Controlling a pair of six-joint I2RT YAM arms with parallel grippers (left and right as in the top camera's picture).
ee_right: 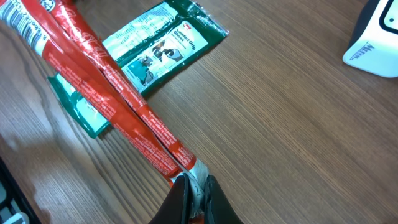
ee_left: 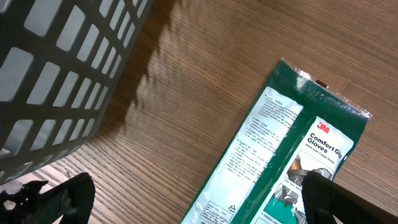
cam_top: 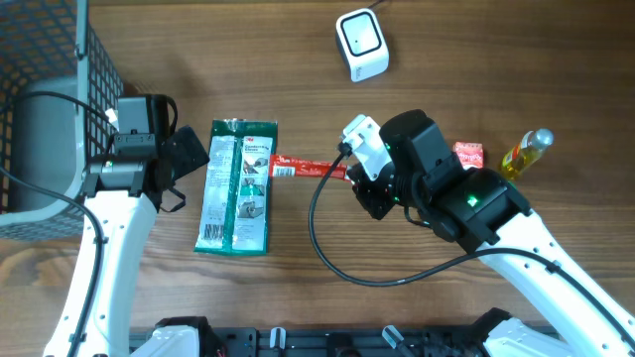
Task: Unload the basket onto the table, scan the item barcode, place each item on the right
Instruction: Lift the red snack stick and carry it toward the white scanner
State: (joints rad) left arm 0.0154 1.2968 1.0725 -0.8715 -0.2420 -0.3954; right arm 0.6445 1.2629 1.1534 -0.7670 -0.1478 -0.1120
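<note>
Your right gripper (ee_right: 196, 186) clamps the stick (ee_right: 106, 81) by its end seal, mid-bench; it looks light and floppy. Your left gripper (cam_top: 187, 157) gapes, empty.

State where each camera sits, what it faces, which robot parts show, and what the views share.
Overhead: above the table, facing straight down; left arm and right arm show.
Left wrist: on the left arm, facing glove pack and basket; left gripper open.
Right wrist: on the right arm, facing scanner; right gripper shut on red stick pack.
Shared: glove pack appears in all three.
</note>
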